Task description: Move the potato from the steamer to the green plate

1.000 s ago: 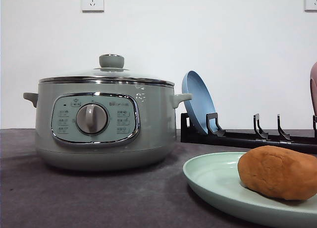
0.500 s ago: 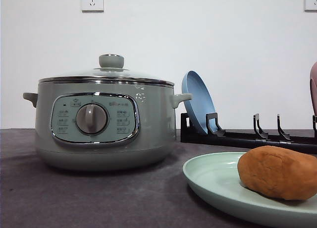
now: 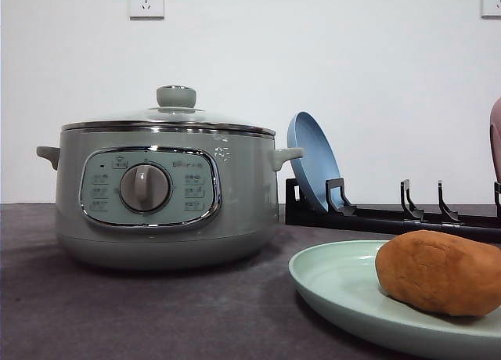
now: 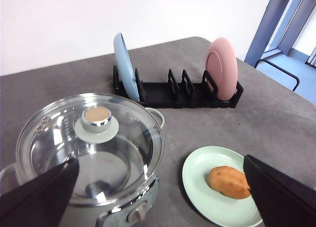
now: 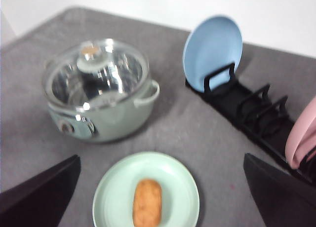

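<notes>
The orange-brown potato (image 3: 440,272) (image 4: 229,181) (image 5: 147,202) lies on the pale green plate (image 3: 337,286) (image 4: 197,173) (image 5: 113,190), to the right of the steamer. The sage-green steamer (image 3: 160,196) (image 4: 89,153) (image 5: 96,96) stands with its glass lid on; through the lid its inside looks bare. My left gripper (image 4: 158,207) hangs open high above the steamer and the plate, its dark fingers (image 4: 39,197) wide apart. High over the plate, my right gripper (image 5: 158,207) is also open, with nothing between its fingers (image 5: 281,192).
A black dish rack (image 3: 391,215) (image 4: 177,91) (image 5: 247,113) stands behind the plate, holding an upright blue plate (image 3: 313,160) (image 4: 123,64) (image 5: 212,52) and a pink plate (image 4: 221,66) (image 5: 303,138). The grey table's far edge (image 4: 256,74) drops off beyond the rack.
</notes>
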`<state>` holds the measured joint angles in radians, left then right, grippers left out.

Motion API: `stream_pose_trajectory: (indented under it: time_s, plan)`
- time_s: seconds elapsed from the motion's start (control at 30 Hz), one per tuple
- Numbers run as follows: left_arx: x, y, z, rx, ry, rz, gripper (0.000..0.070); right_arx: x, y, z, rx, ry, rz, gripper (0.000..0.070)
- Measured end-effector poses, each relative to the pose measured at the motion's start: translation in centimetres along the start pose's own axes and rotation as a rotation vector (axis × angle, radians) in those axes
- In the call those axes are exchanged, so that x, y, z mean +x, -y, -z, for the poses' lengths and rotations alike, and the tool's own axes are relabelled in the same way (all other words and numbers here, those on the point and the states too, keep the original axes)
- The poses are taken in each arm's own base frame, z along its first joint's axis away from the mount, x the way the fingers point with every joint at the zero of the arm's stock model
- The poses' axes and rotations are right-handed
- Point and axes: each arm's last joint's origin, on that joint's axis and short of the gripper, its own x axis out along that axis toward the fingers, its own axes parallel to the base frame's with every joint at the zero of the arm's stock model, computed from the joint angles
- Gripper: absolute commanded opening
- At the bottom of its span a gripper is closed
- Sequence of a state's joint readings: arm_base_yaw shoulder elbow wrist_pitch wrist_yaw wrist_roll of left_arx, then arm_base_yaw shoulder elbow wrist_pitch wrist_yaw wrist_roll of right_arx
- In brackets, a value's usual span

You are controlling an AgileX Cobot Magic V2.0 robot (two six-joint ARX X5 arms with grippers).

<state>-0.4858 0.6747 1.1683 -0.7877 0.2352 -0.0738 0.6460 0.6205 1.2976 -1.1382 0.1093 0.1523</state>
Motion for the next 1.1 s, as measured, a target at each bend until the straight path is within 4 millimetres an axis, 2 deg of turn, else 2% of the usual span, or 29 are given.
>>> stream_pose_trajectory:
  time_s: [0.2,0.37,0.4,0.47,0.5,0.57,0.6,0.63,1.1]
  plan:
    - [0.0,0.0,-0.1,-0.002,0.006,0.000,0.0700,1.5,0.0,0.9,-0.010,-0.055,0.003,0.0668]
    - [0.0,0.0,-0.1,-0.002,0.007,0.000,0.0696,1.6,-0.1,0.6,-0.009,-0.024,-0.001,0.0668]
    - [0.0,0.0,-0.1,-0.002,0.006,0.000,0.0666,1.6,-0.1,0.5,-0.007,-0.011,-0.003,0.0668]
    - [0.0,0.0,-0.1,-0.002,0.006,0.000,0.0504,1.6,-0.1,0.3,-0.005,0.008,-0.005,0.0645]
    - [0.0,0.0,-0.1,-0.002,0.006,0.000,0.0375,1.6,-0.1,0.3,-0.004,0.014,-0.006,0.0548]
    - [0.0,0.0,-0.1,-0.002,0.006,0.000,0.0066,1.6,-0.2,0.2,-0.004,0.018,-0.007,0.0127]
    - [0.0,0.0,-0.1,-0.002,0.006,0.000,0.0003,1.6,-0.2,0.2,-0.004,0.018,-0.007,0.0004]
    - [0.0,0.0,-0.1,-0.002,0.006,0.000,0.0013,1.6,-0.2,0.2,-0.004,0.018,-0.007,0.0022]
    - [0.0,0.0,-0.1,-0.002,0.006,0.000,0.0015,1.6,-0.2,0.1,-0.003,0.030,-0.009,0.0020]
